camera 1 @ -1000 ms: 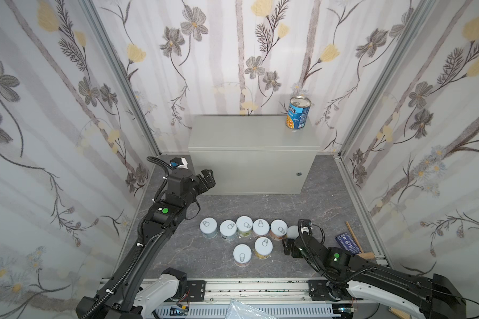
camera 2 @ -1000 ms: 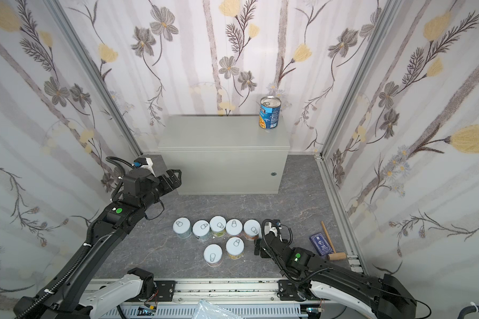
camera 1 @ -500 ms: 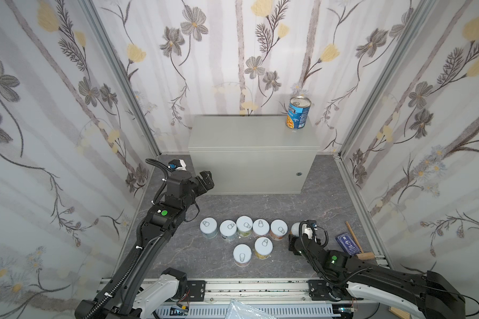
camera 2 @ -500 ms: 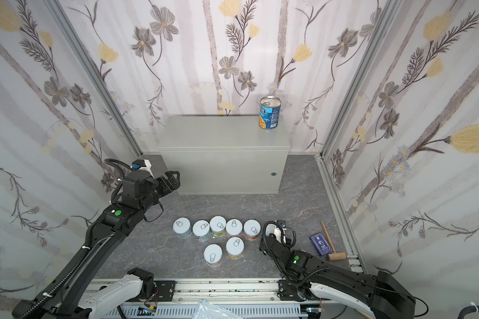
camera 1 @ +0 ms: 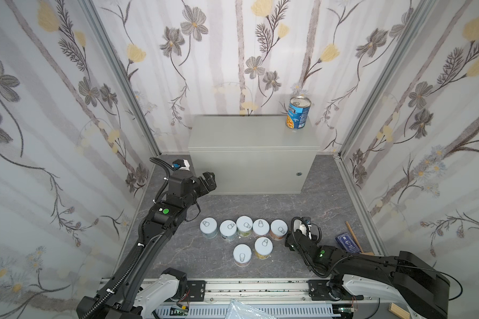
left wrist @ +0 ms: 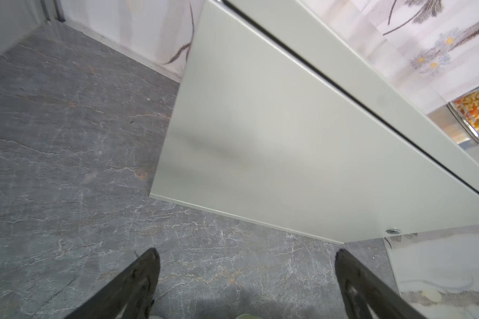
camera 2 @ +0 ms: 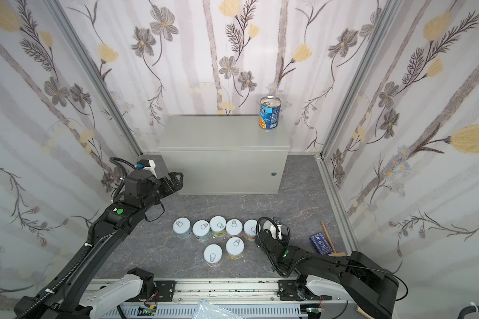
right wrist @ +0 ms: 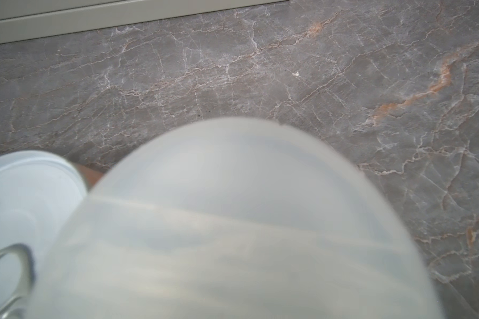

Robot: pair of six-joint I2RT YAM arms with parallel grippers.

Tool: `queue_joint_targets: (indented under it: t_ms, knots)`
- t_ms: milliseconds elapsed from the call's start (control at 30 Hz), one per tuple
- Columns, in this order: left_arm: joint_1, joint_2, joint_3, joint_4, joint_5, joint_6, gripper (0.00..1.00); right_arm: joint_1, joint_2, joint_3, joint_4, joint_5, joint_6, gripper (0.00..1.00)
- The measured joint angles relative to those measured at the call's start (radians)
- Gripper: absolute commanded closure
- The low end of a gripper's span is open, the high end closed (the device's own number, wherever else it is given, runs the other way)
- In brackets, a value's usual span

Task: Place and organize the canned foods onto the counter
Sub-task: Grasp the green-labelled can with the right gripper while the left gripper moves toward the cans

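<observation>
jaws of left gripper (left wrist: 246, 279) gape empty; right gripper (camera 1: 295, 237) — can't tell. closing on the plastic-lidded can (right wrist: 233, 221), i might topple the short can (camera 1: 278, 227) beside it.

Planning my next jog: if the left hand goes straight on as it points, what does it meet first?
Likely the counter's front, low down near its left end. The floor just before it is possible, depth being unclear.

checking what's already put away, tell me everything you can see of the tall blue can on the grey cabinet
The blue can stands upright on the counter, near its back right corner in both top views. It is a tall cylinder with a shiny metal top and a blue label picturing orange-yellow food. Only the counter top touches it.
</observation>
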Motion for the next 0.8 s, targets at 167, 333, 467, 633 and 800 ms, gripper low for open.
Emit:
queue_joint_targets:
  t_ms: [167, 333, 467, 633, 800]
  knots:
    - [-0.026, 0.047, 0.000, 0.023, 0.161, 0.064, 0.00, -0.006, 0.048, 0.006, 0.050, 0.004, -0.033, 0.23]
    - [-0.076, 0.059, -0.017, 0.026, 0.258, 0.129, 0.00, -0.026, 0.047, -0.002, 0.092, -0.005, -0.082, 0.38]
    - [-0.083, 0.054, -0.025, 0.027, 0.270, 0.154, 0.00, -0.044, 0.047, -0.002, 0.119, 0.002, -0.101, 0.44]
    - [-0.088, 0.055, -0.025, 0.029, 0.271, 0.172, 0.00, -0.045, 0.046, -0.003, 0.137, 0.005, -0.120, 0.33]
    - [-0.090, 0.069, -0.021, 0.031, 0.271, 0.179, 0.00, -0.060, 0.075, 0.004, 0.157, 0.016, -0.124, 0.23]
